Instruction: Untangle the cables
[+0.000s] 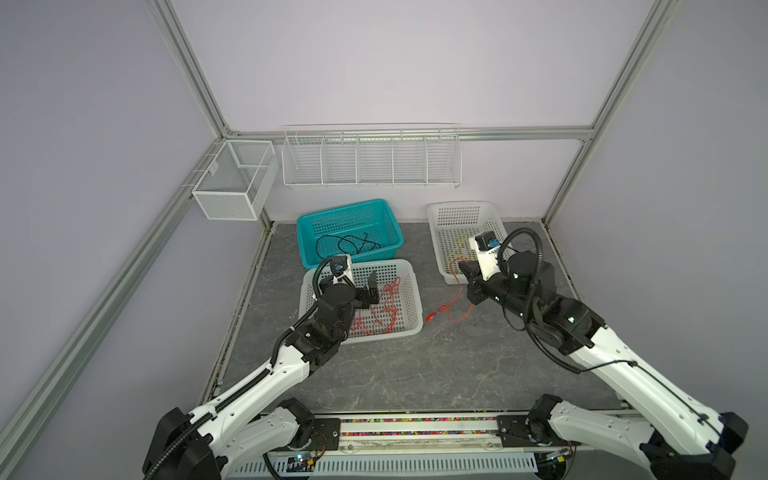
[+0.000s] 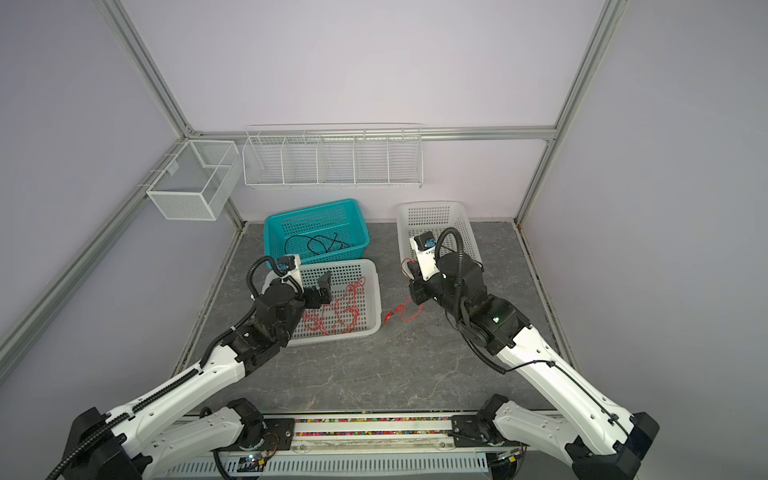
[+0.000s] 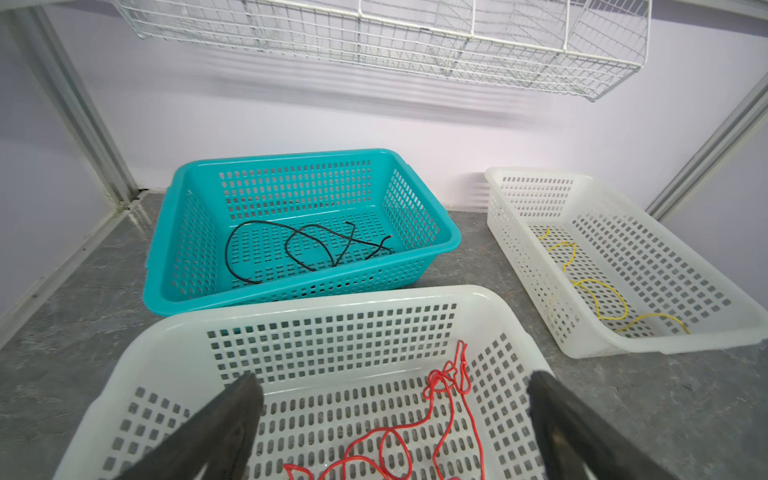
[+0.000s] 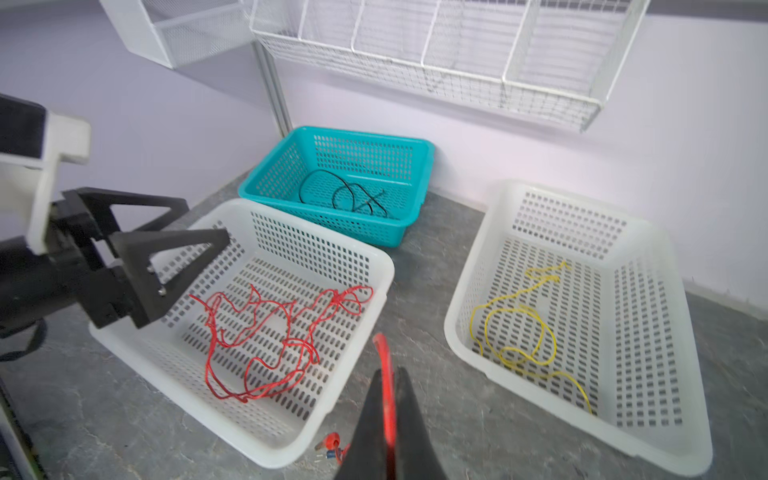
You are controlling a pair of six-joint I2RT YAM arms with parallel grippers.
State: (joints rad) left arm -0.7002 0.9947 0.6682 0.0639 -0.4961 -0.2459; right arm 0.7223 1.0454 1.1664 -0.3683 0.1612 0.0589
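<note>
- Right gripper [image 4: 389,372] first — jaws pressed together on a single red cable [image 4: 384,357], pinched between its two dark fingers.
- That cable hangs above the grey tabletop [image 1: 415,365]. Its loose loops and end hang between the two white baskets, just beside the nearer one's corner.
- Left gripper [image 3: 390,386] — jaws spread wide with nothing between them, hovering over the white basket [image 3: 332,301] on the left.
- In that basket sits the red tangle [image 4: 293,344], thin red wires knotted and looped across the slotted floor.
- Close behind it is the teal basket [image 3: 291,156], with black cables [image 3: 328,253] loosely crossed on its floor.
- Off to the right, the second white basket [image 4: 457,320] holds one yellow cable [image 4: 513,360], curled inside.
</note>
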